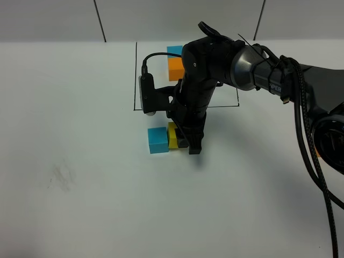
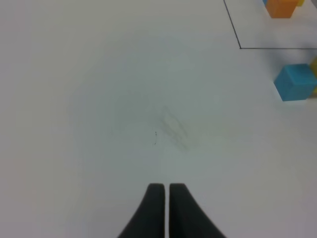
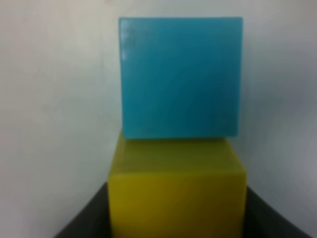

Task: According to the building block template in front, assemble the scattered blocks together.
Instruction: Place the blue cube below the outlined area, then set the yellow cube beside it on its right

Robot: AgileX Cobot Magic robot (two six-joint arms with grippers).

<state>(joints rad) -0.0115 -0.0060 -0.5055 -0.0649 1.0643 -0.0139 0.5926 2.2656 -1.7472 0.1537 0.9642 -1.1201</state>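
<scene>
The work looks partly done. On the white bench (image 1: 80, 204), just outside the near edge of the thin black drawn frame, the loose matte sky-blue cube (image 3: 181, 77) and the loose matte yellow cube (image 3: 177, 198) sit side by side with their faces touching. That is one joint of the three-cube shape. The right fingers (image 1: 191, 144) reach down across the middle and stand partly apart, pressed on the two opposite sides of the yellow cube, which rests at bench level against the blue one. The left fingers (image 2: 162, 191) are closed together, hold nothing and hang over bare bench well away from the cubes. Inside the frame, the building block template (image 1: 176, 69) shows its blue cube with its orange cube touching it on the nearer side. Only a bit of its yellow cube shows, beside the orange one, so I cannot fully check whether the loose pair matches the pattern. The loose orange cube is not plainly in view. As I judge it, what is left is letting go of the yellow cube, then fetching the orange one and setting it against the pair to complete the L.
</scene>
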